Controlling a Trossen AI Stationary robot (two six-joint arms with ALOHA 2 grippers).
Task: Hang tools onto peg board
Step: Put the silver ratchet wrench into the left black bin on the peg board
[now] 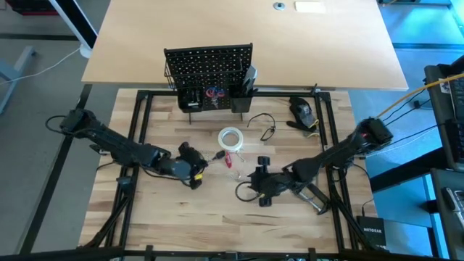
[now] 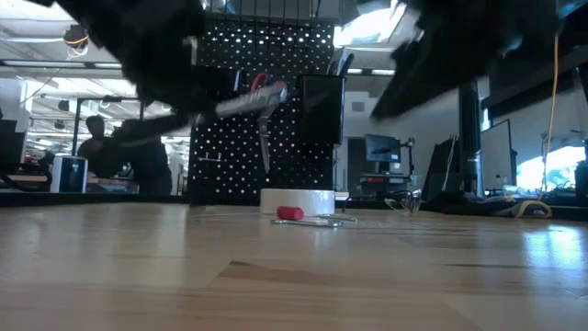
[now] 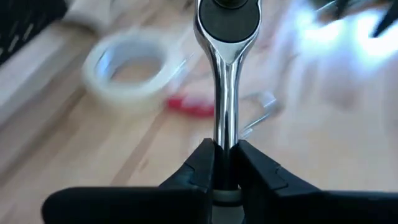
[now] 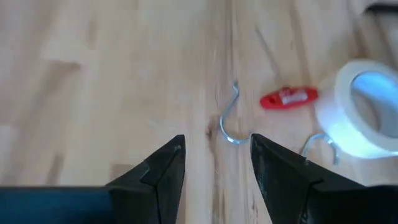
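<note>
**L arm has the chrome tool; peg board lies straight ahead**

The left gripper (image 3: 225, 163) is clamped on the shaft of a shiny chrome, round-headed metal hand tool (image 3: 225, 74), prob. a ratchet or wrench. Wrist view: the shaft runs straight out from between the 2 dark fingers (image 3: 202, 163), its long axis in line w/ the gripper. Low view: the tool (image 2: 253, 99) is clear of the table, roughly level, slightly tilted.

The upright black perforated peg board (image 1: 209, 64) stands at the far edge of the pale wooden tabletop (image 1: 181, 217), w/ something red already on it by the black cups. From the left gripper (image 1: 190, 165) it lies beyond and a little to the right; the white tape roll (image 1: 230, 138) sits between. L arm is the nearer one and the loaded one.

The right gripper (image 4: 214, 163) hovers w/ jaws apart, holding nothing, over a small silver wire S-hook (image 4: 229, 121). A small red cylindrical piece (image 4: 288, 98) lies just beside the tape roll.

Judgement: next move is carrying the tool forward over the tape, and its protruding length needs watching near the cups.
</note>
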